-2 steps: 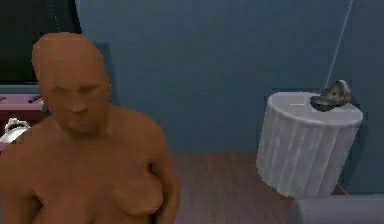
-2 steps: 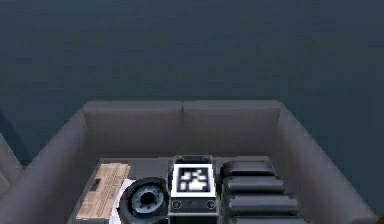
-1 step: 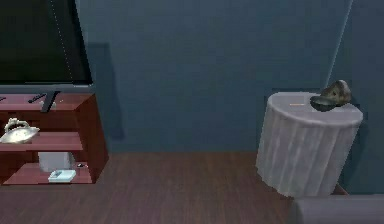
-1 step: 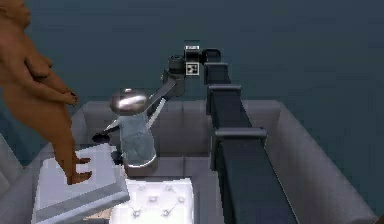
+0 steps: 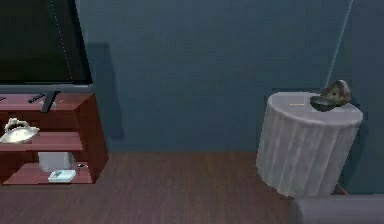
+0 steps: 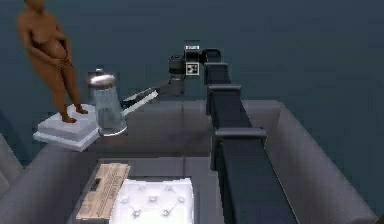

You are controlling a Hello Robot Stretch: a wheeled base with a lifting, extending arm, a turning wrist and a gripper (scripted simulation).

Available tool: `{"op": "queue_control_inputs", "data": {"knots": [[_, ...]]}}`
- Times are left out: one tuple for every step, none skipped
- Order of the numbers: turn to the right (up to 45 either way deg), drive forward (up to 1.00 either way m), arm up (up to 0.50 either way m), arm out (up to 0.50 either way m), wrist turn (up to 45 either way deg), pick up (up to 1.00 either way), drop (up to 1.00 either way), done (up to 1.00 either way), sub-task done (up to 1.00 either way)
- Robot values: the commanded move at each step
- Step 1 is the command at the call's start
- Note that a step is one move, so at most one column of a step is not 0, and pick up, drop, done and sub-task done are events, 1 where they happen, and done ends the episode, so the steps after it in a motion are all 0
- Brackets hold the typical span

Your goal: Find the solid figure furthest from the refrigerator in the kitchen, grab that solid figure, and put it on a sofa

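Two thin fingers of the gripper (image 6: 128, 99) reach leftward from its dark body at the far end of the arm (image 6: 235, 130), and their tips meet the outline of a grey lidded canister (image 6: 105, 100). Whether they touch it cannot be told. How the jaws stand cannot be told either, nor whether they hold anything. The canister's contents are hidden.

Left of the jaws, past the canister, the solid figure (image 6: 47, 60) stands upright on a pale slab (image 6: 60, 133). It is a brown statue of a person, and its head reaches the top edge. The slab sits at the rim of the grey sofa (image 6: 300, 150), though what bears it is hard to make out. Below the jaws, in the sofa's seat, lie a white tufted cushion (image 6: 155, 200) and a striped tan bundle (image 6: 105, 188) just beside it.

In the forward view a dark screen (image 5: 40, 40) is cut off at the top and left. Under it a red-brown shelf unit (image 5: 88, 130) holds a pale teapot-like thing (image 5: 15, 130) and a small white box (image 5: 62, 176) lower down. A round table (image 5: 300, 150) draped in white carries a dark lump (image 5: 330, 97) too small to name.
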Motion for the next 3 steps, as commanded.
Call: {"op": "queue_control_inputs", "data": {"knots": [[0.0,0.0,0.0,0.0,45.0,0.0,0.0,0.0,0.0],[0.0,0.0,0.0,0.0,33.0,0.0,0.0,0.0,0.0],[0.0,0.0,-0.36,0.0,0.0,0.0,0.0,0.0,0.0]]}}
